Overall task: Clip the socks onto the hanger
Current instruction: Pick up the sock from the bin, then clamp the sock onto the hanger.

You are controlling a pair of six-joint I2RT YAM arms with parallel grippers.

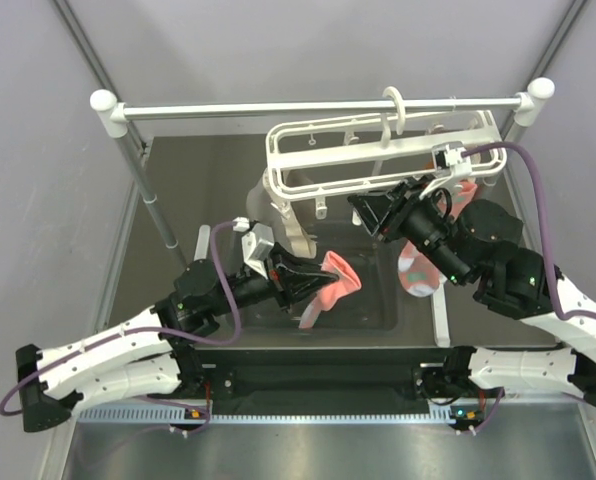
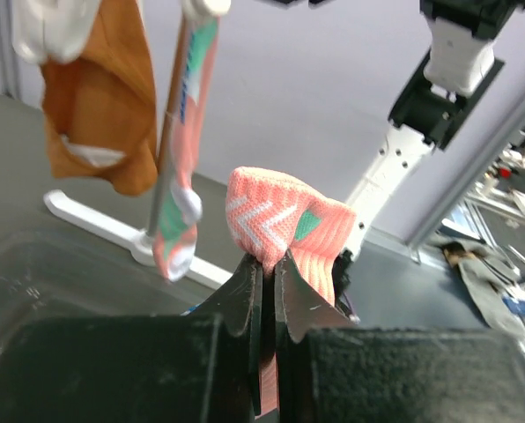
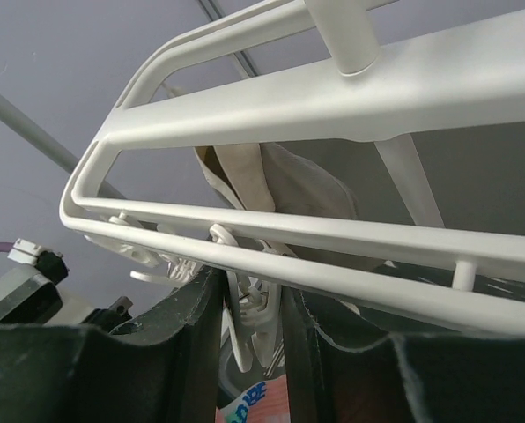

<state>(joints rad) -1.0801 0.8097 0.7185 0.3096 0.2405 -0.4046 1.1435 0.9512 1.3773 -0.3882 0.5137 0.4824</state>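
Note:
The white hanger (image 1: 378, 150) hangs by its hook from the metal rail. One salmon-pink sock (image 1: 419, 272) hangs from the hanger's right side; it also shows in the left wrist view (image 2: 185, 132). My left gripper (image 1: 303, 280) is shut on the cuff of the second sock (image 1: 333, 285), holding it up below the hanger's middle; the pinched cuff (image 2: 284, 220) bulges above the jaws of the left gripper (image 2: 269, 260). My right gripper (image 1: 375, 215) sits under the hanger's front rail (image 3: 333, 233), where the right gripper (image 3: 254, 295) has its fingers closed against both sides of a dangling white clip (image 3: 262, 308).
A beige-grey cloth (image 1: 290, 215) hangs from the hanger's left part, also seen behind the rails (image 3: 298, 185). A rust-orange cloth (image 2: 99, 97) hangs beside the clipped sock. The metal rail (image 1: 318, 107) with ball ends spans the top. A dark tray (image 1: 378, 318) lies below.

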